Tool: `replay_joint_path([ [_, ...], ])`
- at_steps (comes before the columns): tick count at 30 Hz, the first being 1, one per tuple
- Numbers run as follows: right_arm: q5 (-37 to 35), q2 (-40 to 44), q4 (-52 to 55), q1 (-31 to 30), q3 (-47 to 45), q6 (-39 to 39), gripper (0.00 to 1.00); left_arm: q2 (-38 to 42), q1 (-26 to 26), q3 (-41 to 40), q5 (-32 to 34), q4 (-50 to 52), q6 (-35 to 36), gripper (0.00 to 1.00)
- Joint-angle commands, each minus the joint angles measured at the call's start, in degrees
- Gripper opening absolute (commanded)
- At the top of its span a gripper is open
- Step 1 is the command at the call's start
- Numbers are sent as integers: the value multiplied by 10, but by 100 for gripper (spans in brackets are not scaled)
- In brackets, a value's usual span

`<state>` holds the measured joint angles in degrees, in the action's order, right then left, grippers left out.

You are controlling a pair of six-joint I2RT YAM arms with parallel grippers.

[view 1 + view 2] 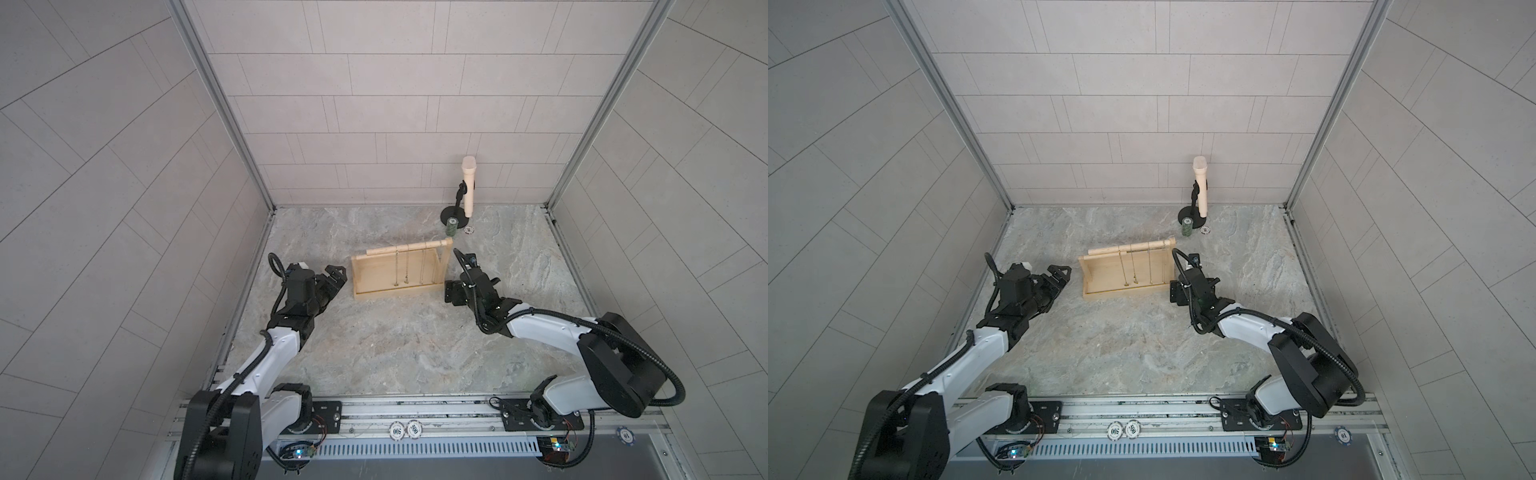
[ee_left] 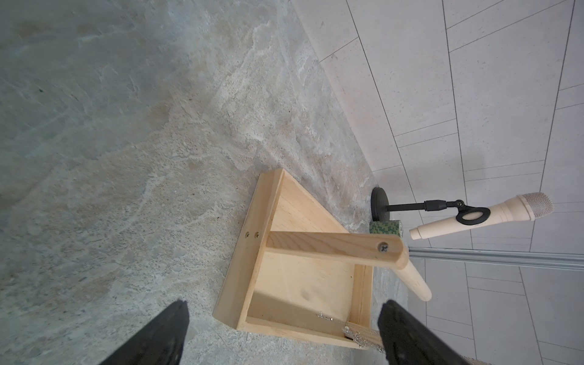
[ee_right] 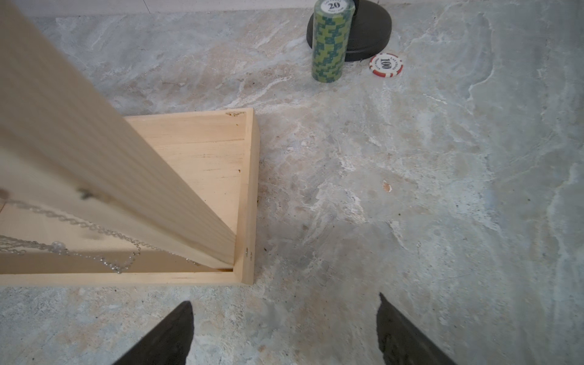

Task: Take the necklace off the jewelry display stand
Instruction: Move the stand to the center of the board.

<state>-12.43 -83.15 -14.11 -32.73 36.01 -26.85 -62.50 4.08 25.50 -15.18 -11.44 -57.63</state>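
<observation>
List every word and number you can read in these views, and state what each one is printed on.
"20": top of the green chip stack.
"100": face of the red and white chip lying beside that stack.
"500": each of the two white chips on the front rail.
"10": the blue chip near that rail's right end.
The small rim lettering on the chips is too blurred to read.

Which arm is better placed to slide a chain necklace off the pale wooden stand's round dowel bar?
Left, probably. The open left gripper faces the dowel bar's free end; the right gripper sits beside the upright end frame, which closes that side.
</observation>
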Motion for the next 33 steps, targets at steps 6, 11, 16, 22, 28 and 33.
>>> replay_joint_path([
  [6, 12, -41, -66, -14, 1, -26, 90, -86, -26, -23, -50, -152, -77, 100],
  [11, 10, -39, -63, -15, -2, -31, 91, -186, -27, -15, -76, -265, -125, 100],
  [16, 13, -27, -57, -15, -24, -36, 92, -314, -24, 28, -153, -393, -183, 100],
  [22, 2, -8, -29, -14, -29, -32, 96, -432, -15, 46, -175, -550, -267, 100],
  [28, -1, 4, -12, -13, -34, -34, 99, -447, 14, 71, -169, -523, -253, 100],
  [33, 0, 11, -2, -2, -42, -44, 100, -421, 45, 108, -151, -433, -215, 100],
])
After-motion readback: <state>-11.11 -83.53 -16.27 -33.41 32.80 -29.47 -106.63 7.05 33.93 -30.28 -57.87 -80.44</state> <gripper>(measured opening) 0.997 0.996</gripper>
